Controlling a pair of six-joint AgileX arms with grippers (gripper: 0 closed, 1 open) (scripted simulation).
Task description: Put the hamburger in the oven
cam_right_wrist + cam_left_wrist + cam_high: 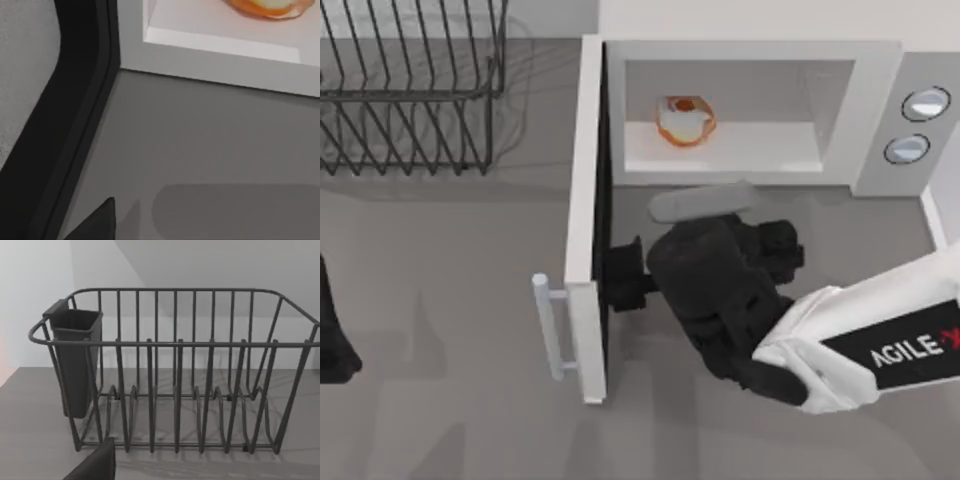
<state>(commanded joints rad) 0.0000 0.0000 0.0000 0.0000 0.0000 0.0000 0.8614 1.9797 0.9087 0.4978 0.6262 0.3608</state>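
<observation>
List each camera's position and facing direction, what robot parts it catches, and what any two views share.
Top view: above the table, looking down on the open oven, the hamburger inside it, the wire rack, the right gripper by the door and the parked left arm.
Left wrist view: faces the wire rack; a dark gripper part shows.
Right wrist view: faces the oven's sill and hamburger.
Shared: top and right wrist both show the hamburger.

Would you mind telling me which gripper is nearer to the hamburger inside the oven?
Right. The right gripper sits just outside the oven opening, below the hamburger. The left gripper is at the table's far left edge.
</observation>
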